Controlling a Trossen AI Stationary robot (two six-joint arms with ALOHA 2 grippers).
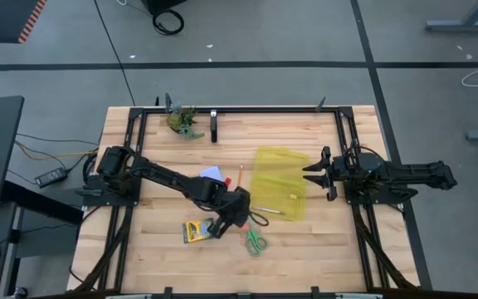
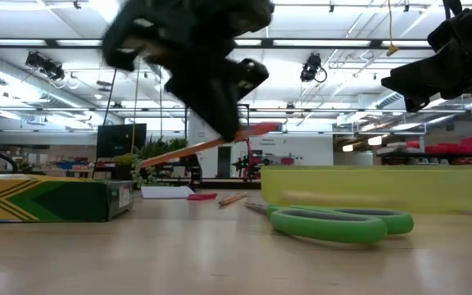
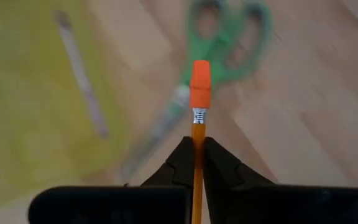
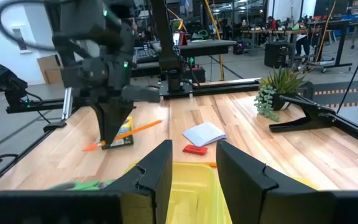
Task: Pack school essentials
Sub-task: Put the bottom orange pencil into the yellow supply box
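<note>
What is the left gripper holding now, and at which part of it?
The left gripper holds an orange pencil clamped around its shaft, below the eraser end, which sticks out past the fingertips. The right gripper holds nothing.

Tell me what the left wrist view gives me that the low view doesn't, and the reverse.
Only the left wrist view clearly shows the whitish pen lying on the yellow pouch.

Only the low view shows the crayon box, the white pad and the right gripper raised above the pouch.

Both show the held pencil, the green-handled scissors on the table, and the pouch.
</note>
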